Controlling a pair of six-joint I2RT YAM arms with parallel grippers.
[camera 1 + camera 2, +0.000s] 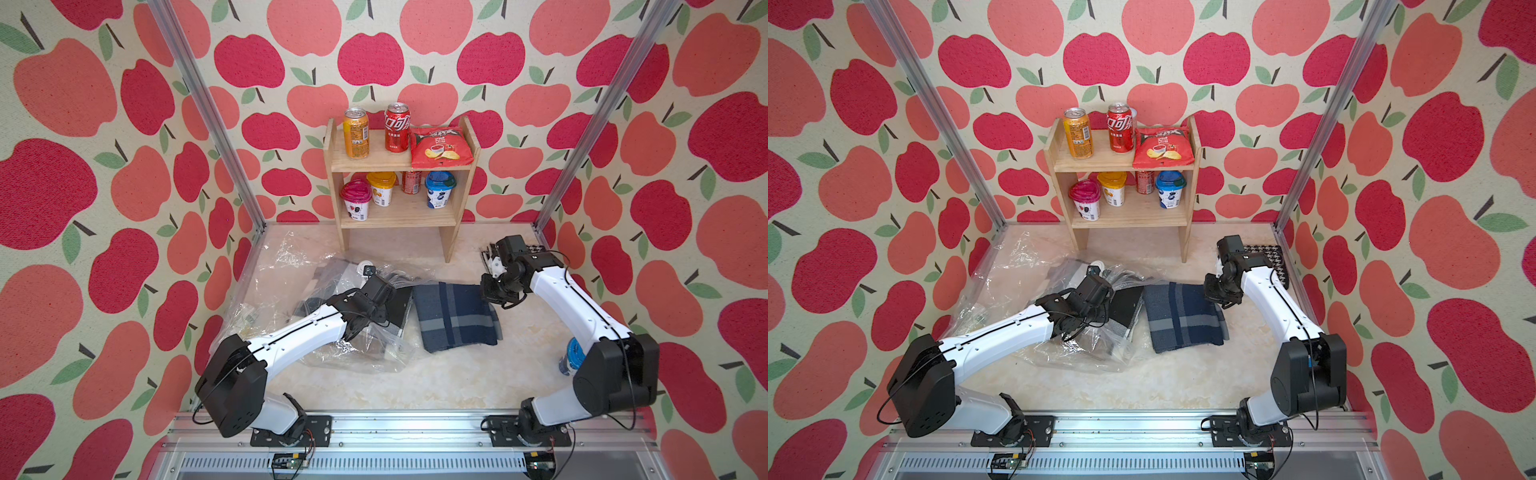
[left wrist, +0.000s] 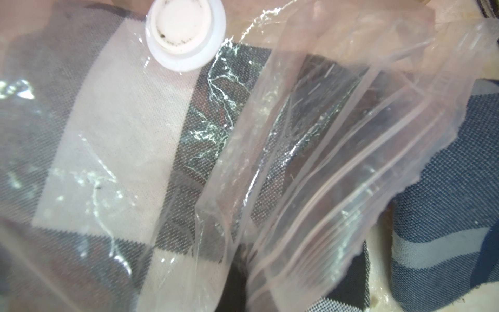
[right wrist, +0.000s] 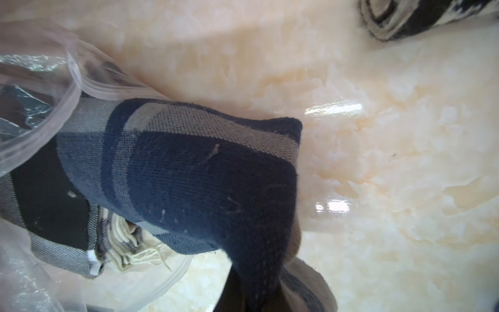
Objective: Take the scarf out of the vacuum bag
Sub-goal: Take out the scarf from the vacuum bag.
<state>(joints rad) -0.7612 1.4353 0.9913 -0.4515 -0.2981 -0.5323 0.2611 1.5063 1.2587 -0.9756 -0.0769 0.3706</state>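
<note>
The clear vacuum bag lies crumpled on the left of the table, its white valve cap facing up. My left gripper is shut on the plastic near the bag's open mouth. A blue plaid scarf lies on the table just right of the mouth, almost wholly outside it. My right gripper is shut on a corner of this scarf, at its far right end in both top views. A black, grey and white cloth shows through the plastic, still inside the bag.
A wooden shelf with cans, a crisp packet and cups stands at the back centre. A houndstooth cloth lies at the back right, behind my right arm. A blue-lidded cup stands by the right arm's base.
</note>
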